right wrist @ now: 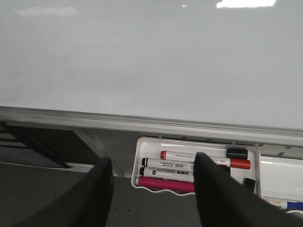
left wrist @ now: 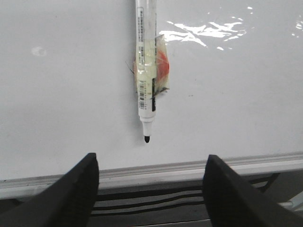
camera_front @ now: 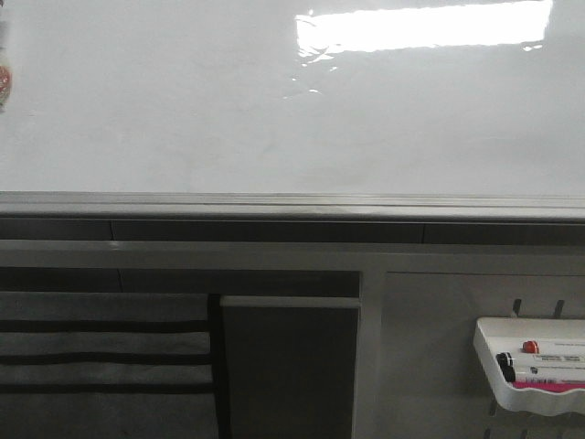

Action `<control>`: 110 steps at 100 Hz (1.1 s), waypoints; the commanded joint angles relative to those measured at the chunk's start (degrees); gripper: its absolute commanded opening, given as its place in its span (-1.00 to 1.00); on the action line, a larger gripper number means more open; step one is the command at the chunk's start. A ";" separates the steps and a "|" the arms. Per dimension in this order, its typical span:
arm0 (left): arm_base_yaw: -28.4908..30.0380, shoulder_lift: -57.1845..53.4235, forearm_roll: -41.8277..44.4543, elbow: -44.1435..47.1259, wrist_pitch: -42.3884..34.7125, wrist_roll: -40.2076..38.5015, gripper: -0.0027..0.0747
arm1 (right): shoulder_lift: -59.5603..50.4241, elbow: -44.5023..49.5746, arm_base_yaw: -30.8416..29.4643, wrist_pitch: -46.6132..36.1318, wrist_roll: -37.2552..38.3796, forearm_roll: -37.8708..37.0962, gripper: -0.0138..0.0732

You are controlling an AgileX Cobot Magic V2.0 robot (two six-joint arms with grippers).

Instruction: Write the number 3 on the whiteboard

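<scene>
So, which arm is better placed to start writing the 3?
Probably left: its view shows an uncapped black-tipped white marker, tip close to the glossy white whiteboard. The right gripper, jaws open, hangs over the white marker tray.

Glossy white whiteboard [camera_front: 183,110] with silver-grey edge; white tray [camera_front: 535,393] with a pink marker at its front.
</scene>
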 commanded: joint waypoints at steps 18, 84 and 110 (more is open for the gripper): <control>-0.43 9.82 1.06 -7.52 -4.71 -0.14 0.15 | 0.13 -2.02 0.19 -4.00 -1.14 0.94 0.21; -0.51 20.63 1.06 -13.24 -8.97 -0.14 0.15 | 0.13 -2.02 0.19 -4.00 -1.14 0.84 0.21; -0.51 20.63 1.06 -13.24 -8.72 -0.14 -0.21 | 0.13 -2.02 0.19 -4.00 -1.14 0.84 0.21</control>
